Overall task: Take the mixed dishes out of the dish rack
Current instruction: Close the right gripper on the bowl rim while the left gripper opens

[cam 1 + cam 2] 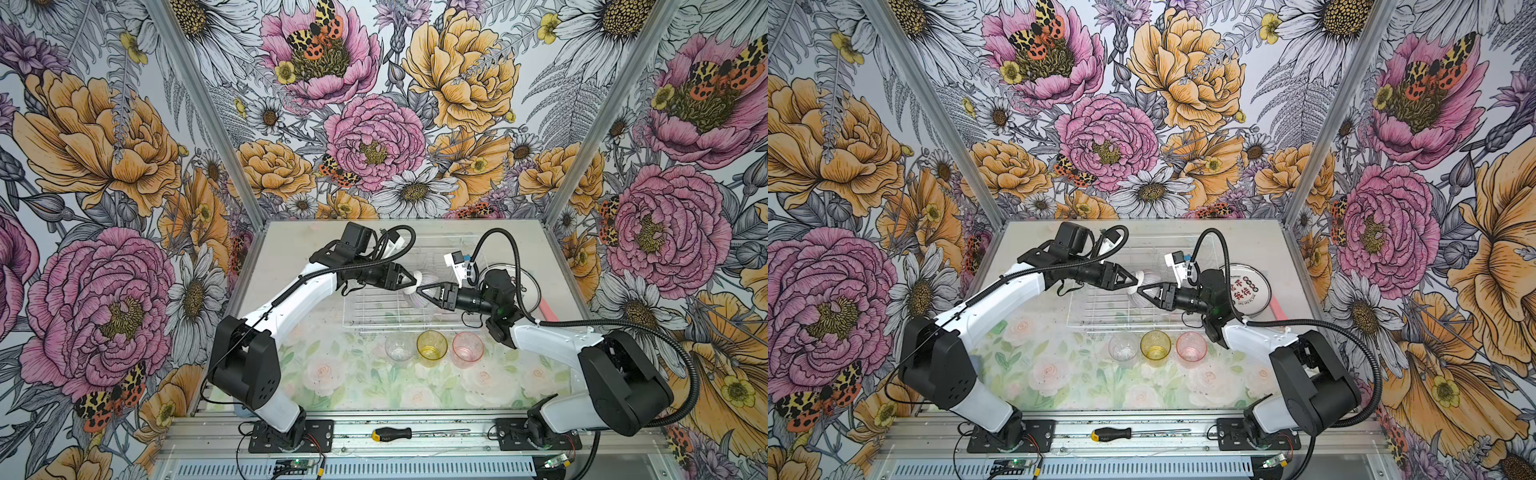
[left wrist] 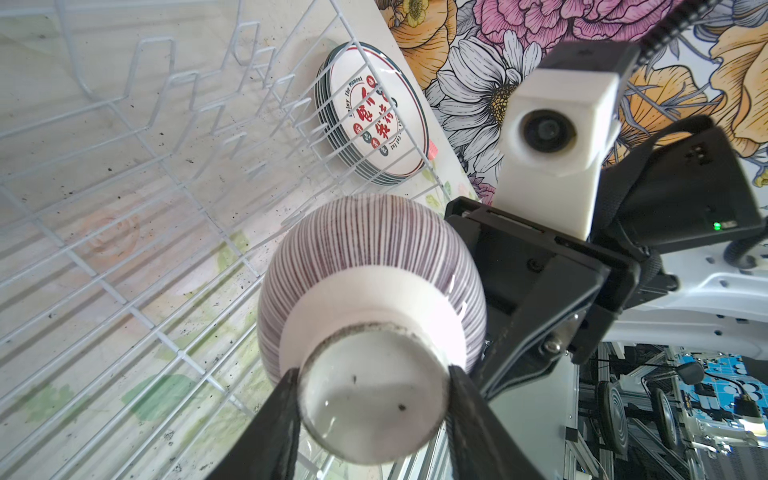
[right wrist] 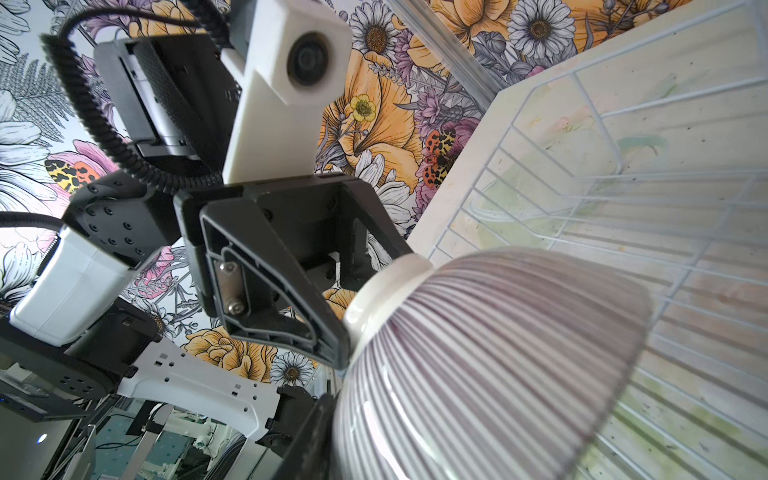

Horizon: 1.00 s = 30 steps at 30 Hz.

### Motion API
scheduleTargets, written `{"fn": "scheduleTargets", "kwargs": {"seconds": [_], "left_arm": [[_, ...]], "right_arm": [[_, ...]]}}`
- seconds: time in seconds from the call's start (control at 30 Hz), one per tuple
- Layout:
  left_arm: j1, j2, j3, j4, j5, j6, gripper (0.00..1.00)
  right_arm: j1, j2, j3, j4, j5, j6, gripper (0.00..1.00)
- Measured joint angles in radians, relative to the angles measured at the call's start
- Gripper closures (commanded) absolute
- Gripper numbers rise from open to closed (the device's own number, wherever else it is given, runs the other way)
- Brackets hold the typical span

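The bowl (image 2: 374,257) was held by its white foot in the left gripper (image 2: 372,374) above the dish rack (image 1: 374,309), mouth turned down and outer side toward the right gripper (image 1: 419,296) (whose hold could not be told).

This is a robot lab test cell, no question, dressed up to look like a home. Floral wallpaper panels (image 1: 374,124) hang on bare aluminium posts (image 1: 593,137). Two robot arms (image 1: 286,299) are bolted by black base plates (image 1: 291,436) to a metal rail deck. A screwdriver (image 1: 392,434) lies loose on that deck, and a bare circuit board (image 1: 291,463) glows green with its wires trailing. The table (image 1: 332,386) wears a rose-print sheet under a white wire dish rack (image 1: 374,303). Past the booth, the left wrist view catches metal framing and cables (image 2: 665,415).
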State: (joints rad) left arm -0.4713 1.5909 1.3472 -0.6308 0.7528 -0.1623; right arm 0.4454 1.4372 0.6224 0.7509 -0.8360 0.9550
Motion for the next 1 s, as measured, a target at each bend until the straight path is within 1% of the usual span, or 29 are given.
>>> {"fn": "scheduleTargets", "kwargs": {"seconds": [0.07,0.17,0.23,0.43,0.5,0.53,0.63,0.7,0.83,1.0], "left_arm": [[0.000,0.000,0.000,0.004,0.006,0.000,0.61],[0.002,-0.002,0.000,0.011,0.013,0.000,0.61],[0.005,-0.002,-0.002,0.011,0.022,-0.002,0.61],[0.008,-0.007,-0.006,0.023,0.027,-0.012,0.60],[0.008,-0.010,-0.007,0.030,0.027,-0.013,0.57],[0.008,-0.013,-0.007,0.031,0.027,-0.015,0.53],[0.011,-0.023,-0.014,0.038,0.025,-0.018,0.36],[0.016,-0.033,-0.021,0.037,0.018,-0.016,0.29],[0.042,-0.065,-0.043,0.037,-0.012,-0.023,0.27],[0.077,-0.122,-0.071,0.036,-0.079,-0.023,0.25]], "right_arm": [[0.000,0.004,-0.002,0.024,-0.004,0.018,0.76],[-0.002,0.014,-0.002,0.074,-0.020,0.043,0.87],[-0.002,0.017,-0.002,0.112,-0.032,0.055,0.90],[-0.002,0.054,-0.003,0.120,-0.026,0.078,1.00],[-0.002,0.060,-0.003,0.116,-0.026,0.083,1.00],[-0.002,0.060,-0.003,0.114,-0.026,0.084,1.00],[-0.002,0.060,-0.003,0.113,-0.026,0.084,1.00],[-0.002,0.057,-0.003,0.098,-0.026,0.080,1.00],[-0.002,0.039,-0.001,0.019,-0.026,0.045,1.00],[-0.002,-0.014,0.046,-0.173,-0.023,-0.050,1.00]]}}
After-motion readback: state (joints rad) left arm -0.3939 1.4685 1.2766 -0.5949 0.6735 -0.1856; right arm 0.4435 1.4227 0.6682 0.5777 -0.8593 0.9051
